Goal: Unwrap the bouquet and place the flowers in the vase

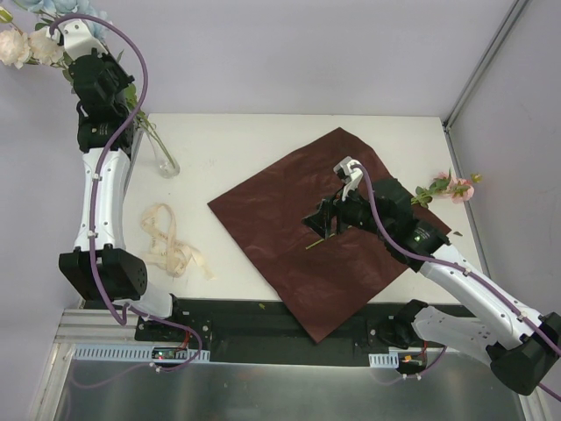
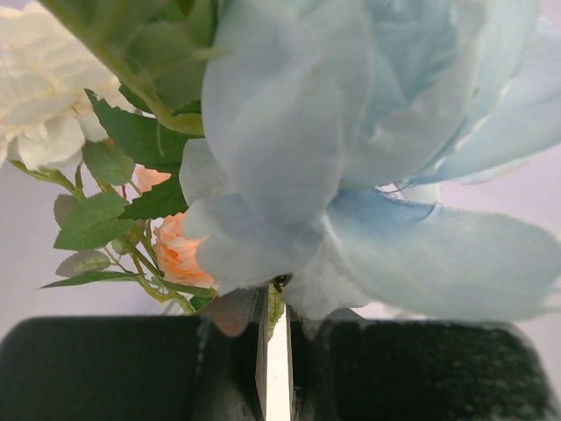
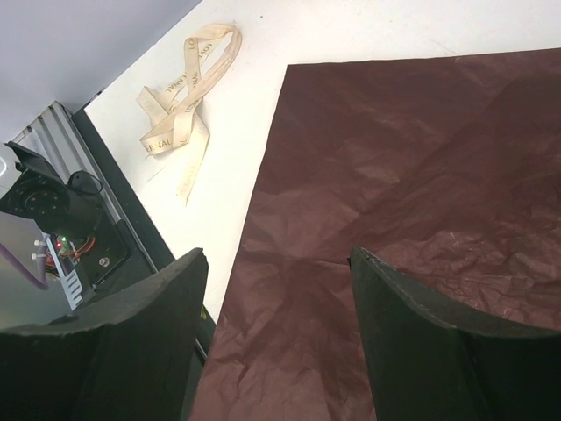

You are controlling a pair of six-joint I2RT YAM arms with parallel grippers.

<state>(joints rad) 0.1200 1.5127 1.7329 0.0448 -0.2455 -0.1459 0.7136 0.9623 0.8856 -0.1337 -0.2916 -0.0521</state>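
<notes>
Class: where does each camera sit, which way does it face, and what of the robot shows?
Top external: above, behind the bases, facing down on the table; left arm, right arm show.
Left wrist: faces the flowers; shut left gripper shows.
Right wrist: looks down at wrapping paper, ribbon; open right gripper shows.
Shared, top and right wrist: paper, ribbon.

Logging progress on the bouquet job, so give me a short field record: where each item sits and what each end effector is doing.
wrapping paper: unfolded flat on the table, centre-right
ribbon: loose on the table, left of the paper
flowers: bunch held up at the far-left corner, by the vase
vase: on the table; whether stems are in it is unclear
left end effector: shut on flowers
right end effector: open, empty, over the paper
pink sprig: lying right of the paper
</notes>
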